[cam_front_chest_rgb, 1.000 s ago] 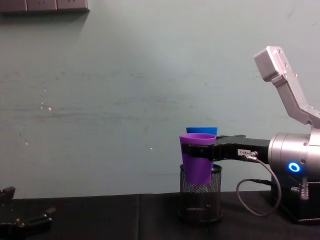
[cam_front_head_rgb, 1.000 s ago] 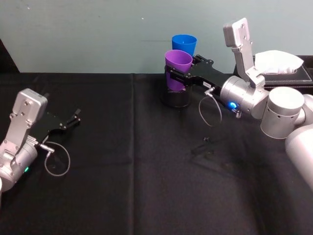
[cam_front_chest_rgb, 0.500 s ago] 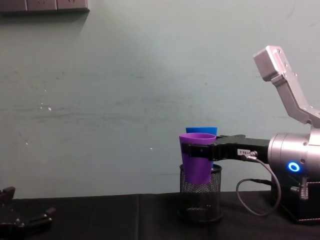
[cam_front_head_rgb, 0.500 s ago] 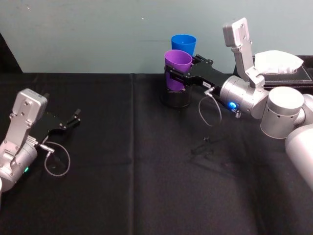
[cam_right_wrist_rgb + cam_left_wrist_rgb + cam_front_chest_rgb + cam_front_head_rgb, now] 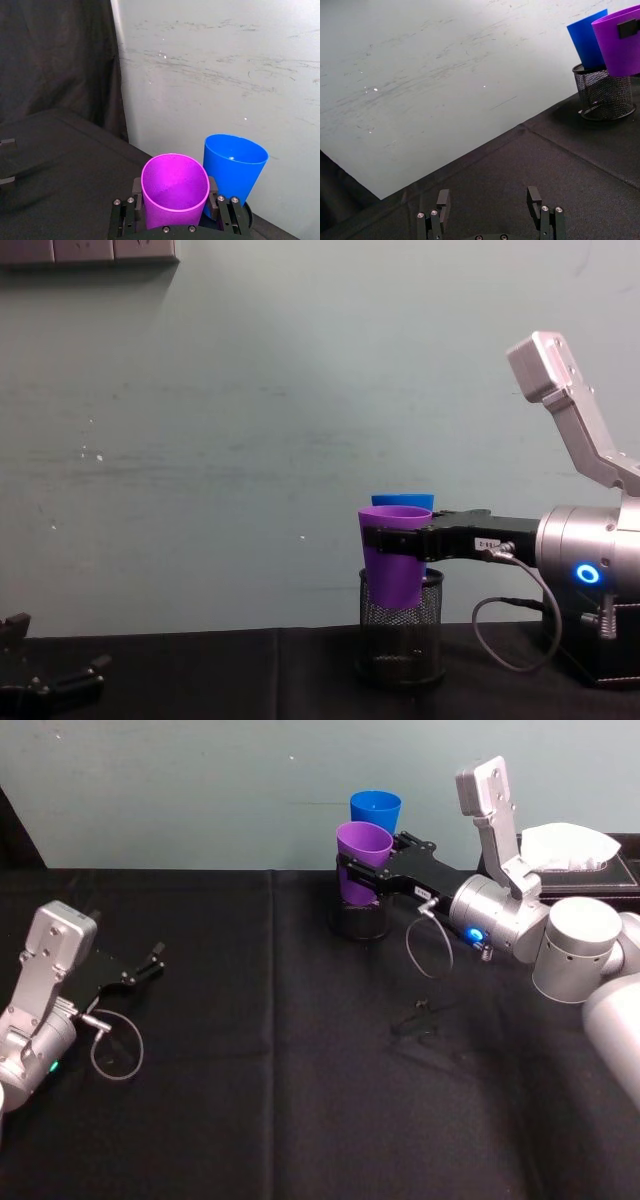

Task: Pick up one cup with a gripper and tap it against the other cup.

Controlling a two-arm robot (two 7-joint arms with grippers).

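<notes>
Two upright cups: right gripper (image 5: pixel 175 187) fingers clamped on purple cup (image 5: pixel 363 855), blue cup (image 5: pixel 375 812) just beyond; left gripper (image 5: pixel 489 197) parked, fingers apart

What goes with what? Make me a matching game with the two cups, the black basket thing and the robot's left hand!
Things:
1. purple cup
2. blue cup
3. mesh pen holder
4. left hand

Descriptions:
A. open and holding nothing, on the robot's left side
B. black, standing on the dark cloth
C. gripped by the right hand
D. just behind the gripped cup, nearer the wall

Pairs: 1-C, 2-D, 3-B, 4-A
</notes>
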